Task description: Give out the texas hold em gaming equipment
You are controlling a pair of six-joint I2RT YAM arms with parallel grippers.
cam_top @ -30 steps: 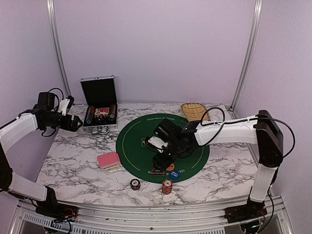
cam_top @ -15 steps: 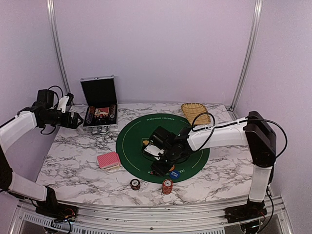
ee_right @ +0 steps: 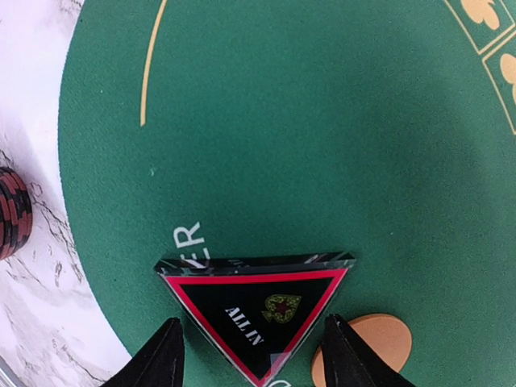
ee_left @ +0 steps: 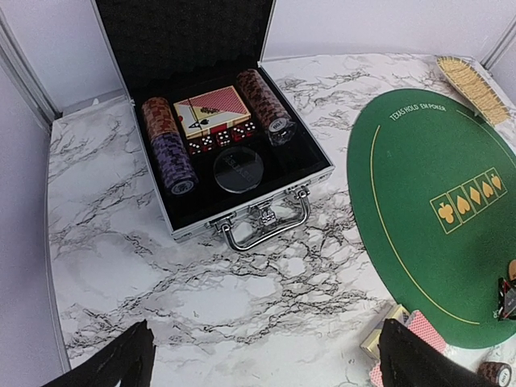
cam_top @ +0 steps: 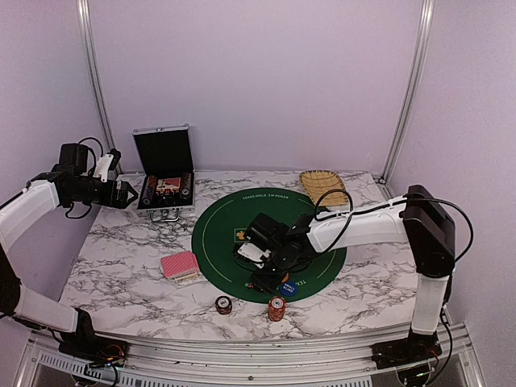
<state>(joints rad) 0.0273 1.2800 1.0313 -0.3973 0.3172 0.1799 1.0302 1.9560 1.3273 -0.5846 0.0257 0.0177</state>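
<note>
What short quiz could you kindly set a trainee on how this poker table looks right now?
1. True or false: the left gripper is shut on something.
2. Fill in the blank: the fingers of the right gripper straddle the ____ lying on the green mat.
3. Pick one: the silver case on the marble stands A) with its lid open, B) with its lid shut, C) upside down.

Key
1. False: it hangs open and empty.
2. black triangular marker
3. A
</note>
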